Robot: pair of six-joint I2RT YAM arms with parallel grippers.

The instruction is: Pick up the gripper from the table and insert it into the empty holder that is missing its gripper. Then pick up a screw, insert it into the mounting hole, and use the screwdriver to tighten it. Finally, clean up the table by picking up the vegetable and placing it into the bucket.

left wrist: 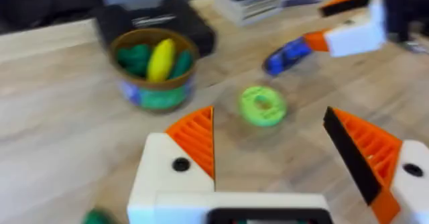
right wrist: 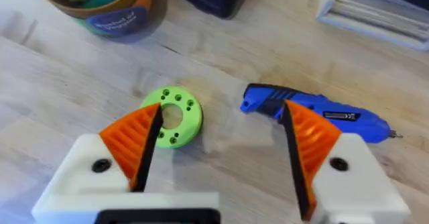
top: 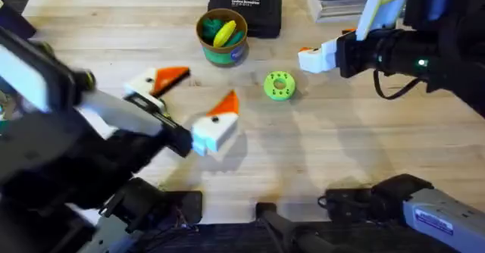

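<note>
Two white-fingered grippers with orange ribbed pads hover above a wooden table (top: 91,26), each with its fingers spread apart and nothing between them. The left gripper (top: 193,101) hangs over the middle of the table, one orange pad (left wrist: 196,138) toward the bucket (top: 222,35), which stands near the far edge in front of a black case (top: 246,9) (a yellow piece and green pieces lie inside it). The right gripper (right wrist: 221,140) sits low over the right side of the table, with the blue screwdriver (right wrist: 315,110) lying flat on the wood just beyond one finger and a bright green disc with holes (top: 279,85) just beyond the other. A small dark-green piece (left wrist: 97,217) lies on the table beside the left gripper's finger block.
</note>
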